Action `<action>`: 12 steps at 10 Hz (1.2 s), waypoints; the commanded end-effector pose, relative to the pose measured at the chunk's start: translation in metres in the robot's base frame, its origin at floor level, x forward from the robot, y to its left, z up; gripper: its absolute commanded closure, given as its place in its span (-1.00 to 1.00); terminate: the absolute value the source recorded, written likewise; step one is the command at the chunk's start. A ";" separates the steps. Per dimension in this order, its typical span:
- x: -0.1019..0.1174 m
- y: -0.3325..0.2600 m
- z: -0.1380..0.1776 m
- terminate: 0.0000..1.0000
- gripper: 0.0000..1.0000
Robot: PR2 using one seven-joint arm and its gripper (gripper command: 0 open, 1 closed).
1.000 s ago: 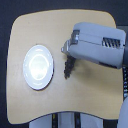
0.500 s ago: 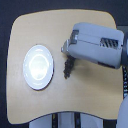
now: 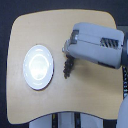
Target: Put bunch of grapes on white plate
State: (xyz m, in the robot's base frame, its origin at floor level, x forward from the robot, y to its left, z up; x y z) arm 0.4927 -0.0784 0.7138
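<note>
The white plate (image 3: 38, 67) lies on the exterior view's left side of the wooden table (image 3: 55, 30), with nothing on it. The bunch of grapes (image 3: 67, 68) is a dark elongated cluster lying on the table under the grey gripper (image 3: 68, 54), which is still closing on its upper end. The bunch's lower tip is on the tabletop. The grapes are to the right of the plate, separated from its rim by a short gap. The fingers themselves are mostly hidden under the arm's grey housing (image 3: 97, 45).
The arm's bulky forearm covers the table's upper right part in the exterior view. The table's rounded edges drop to a dark floor on the left and top. A white and black base (image 3: 65, 120) shows below the table's front edge.
The gripper and the grapes are in about the same place as before. The plate has not moved.
</note>
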 end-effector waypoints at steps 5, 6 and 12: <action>0.003 -0.003 0.012 -1.00 1.00; 0.002 -0.005 0.012 -1.00 1.00; -0.001 -0.008 0.017 -1.00 1.00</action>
State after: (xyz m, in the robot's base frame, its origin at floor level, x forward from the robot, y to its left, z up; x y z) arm 0.4939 -0.0796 0.7246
